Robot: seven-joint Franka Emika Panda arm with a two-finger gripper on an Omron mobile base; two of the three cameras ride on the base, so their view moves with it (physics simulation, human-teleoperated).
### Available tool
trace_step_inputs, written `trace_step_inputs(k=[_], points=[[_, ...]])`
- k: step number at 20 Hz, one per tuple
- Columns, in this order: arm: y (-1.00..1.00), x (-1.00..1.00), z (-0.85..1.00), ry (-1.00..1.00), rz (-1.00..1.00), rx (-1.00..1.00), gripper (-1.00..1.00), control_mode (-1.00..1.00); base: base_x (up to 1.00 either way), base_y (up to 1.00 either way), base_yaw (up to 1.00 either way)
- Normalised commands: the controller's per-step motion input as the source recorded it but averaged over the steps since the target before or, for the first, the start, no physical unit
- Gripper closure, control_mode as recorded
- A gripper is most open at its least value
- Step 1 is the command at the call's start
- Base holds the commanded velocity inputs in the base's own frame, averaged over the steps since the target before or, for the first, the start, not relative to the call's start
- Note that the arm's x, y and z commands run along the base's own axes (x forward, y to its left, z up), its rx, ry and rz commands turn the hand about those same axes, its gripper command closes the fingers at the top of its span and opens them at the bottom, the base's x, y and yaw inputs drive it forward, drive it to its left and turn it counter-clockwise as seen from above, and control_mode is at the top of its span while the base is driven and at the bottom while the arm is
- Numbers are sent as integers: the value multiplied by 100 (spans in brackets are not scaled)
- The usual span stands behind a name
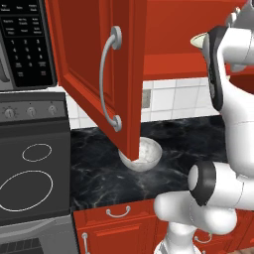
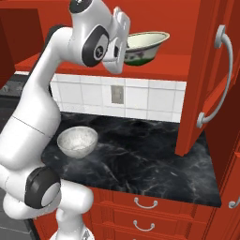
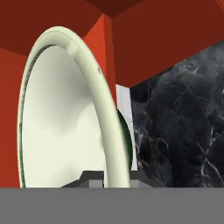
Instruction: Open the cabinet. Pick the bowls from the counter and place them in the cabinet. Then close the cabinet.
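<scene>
The red cabinet (image 2: 154, 70) stands open, its left door (image 1: 94, 69) and right door (image 2: 211, 79) swung out over the black marble counter (image 2: 140, 154). My gripper (image 2: 125, 44) is shut on the rim of the cream bowl (image 2: 146, 46) with the dark green foot, holding it just above the cabinet's bottom shelf at the opening. In the hand view the cream bowl (image 3: 61, 118) stands on edge with its rim between my gripper's (image 3: 114, 177) tips. The grey mottled bowl (image 1: 148, 154) rests upright on the counter (image 1: 163, 178), partly behind the left door's lower corner, and shows fully as the grey bowl (image 2: 77, 140).
A dark stovetop (image 1: 30, 173) with white rings lies left of the counter, below a black microwave panel (image 1: 25, 44). Red drawer fronts (image 2: 140, 206) run under the counter. A wall outlet (image 2: 117, 93) sits in the white tiles.
</scene>
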Motion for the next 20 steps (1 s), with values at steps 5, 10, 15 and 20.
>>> trace_step_inputs(k=[5, 10, 15, 20], points=[[-27, 31, -23, -8, 5, 8, 100, -100, 0, 0, 0], [-26, 37, -18, -8, 3, 8, 100, -100, 0, 0, 0], [-18, 34, -14, -6, 3, 5, 100, -100, 0, 0, 0], [-10, 41, -20, -1, 2, 4, 100, -100, 0, 0, 0]])
